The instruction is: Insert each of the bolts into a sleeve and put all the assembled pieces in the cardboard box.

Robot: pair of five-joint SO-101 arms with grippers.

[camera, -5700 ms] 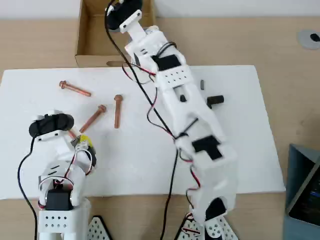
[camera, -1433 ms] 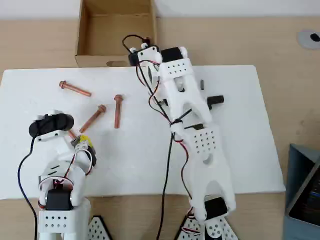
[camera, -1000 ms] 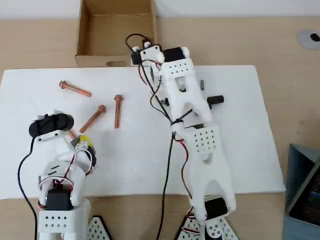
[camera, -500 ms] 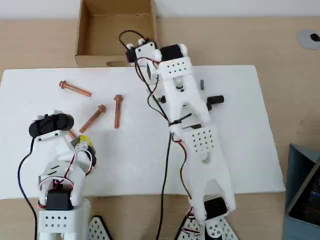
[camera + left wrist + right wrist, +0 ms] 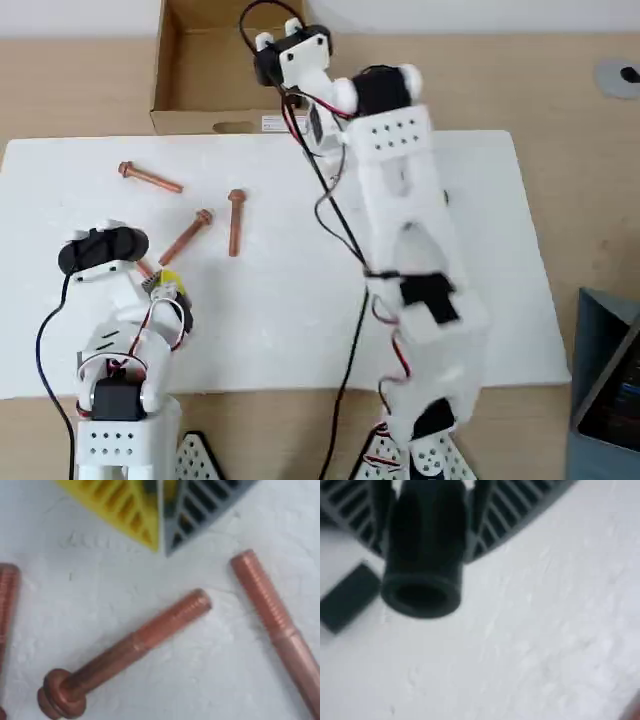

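Loose copper bolts [image 5: 150, 178] lie flat and apart on the worktop's left half, the open cardboard box [image 5: 168, 70] stands at its far edge, and one black sleeve [image 5: 422, 555] is pinched between the right arm's fingers [image 5: 515, 510], a second sleeve [image 5: 347, 597] lying flat close by.

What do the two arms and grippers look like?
The left arm and right arm are white plastic with black motors, perforated plates and black and red cables. The left gripper has one yellow and one grey ribbed finger; the right gripper has dark grey ones.
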